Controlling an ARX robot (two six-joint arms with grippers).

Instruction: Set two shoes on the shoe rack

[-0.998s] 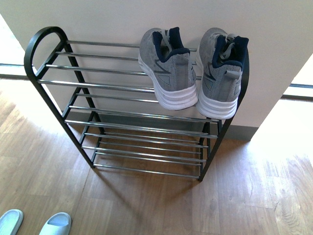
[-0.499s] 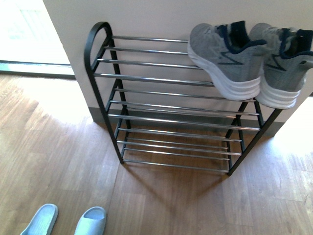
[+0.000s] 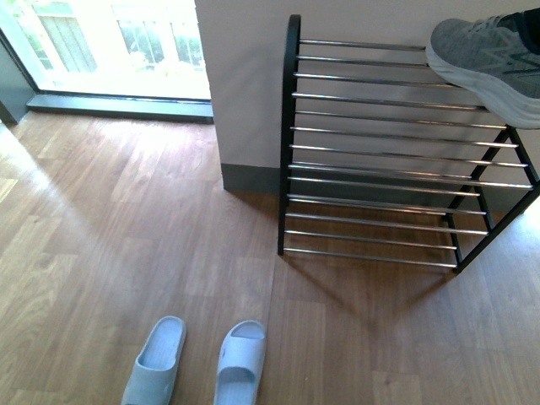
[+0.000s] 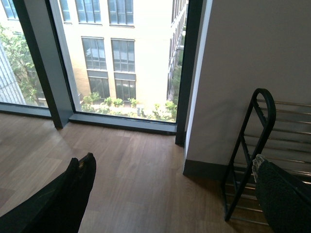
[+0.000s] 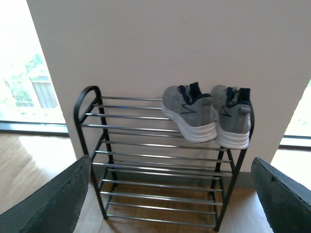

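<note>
The slides (image 3: 198,363) sit on the floor (image 3: 110,211); left gripper (image 4: 172,165) and right gripper (image 5: 170,167) hang spread, empty.
Set down carelessly, one could tip between the rack (image 3: 291,126)'s thin rods (image 3: 380,103) or knock the sneakers (image 5: 206,114) off.

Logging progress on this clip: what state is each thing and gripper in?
Shoe rack: upright against the wall.
Grey sneakers: on its top shelf.
Pale blue slides: on the floor, unracked.
Left gripper: open, empty.
Right gripper: open, empty.

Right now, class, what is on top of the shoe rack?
A pair of grey knit sneakers sits side by side atop the shoe rack, heels facing out. The rods beneath their soles are covered.
</note>
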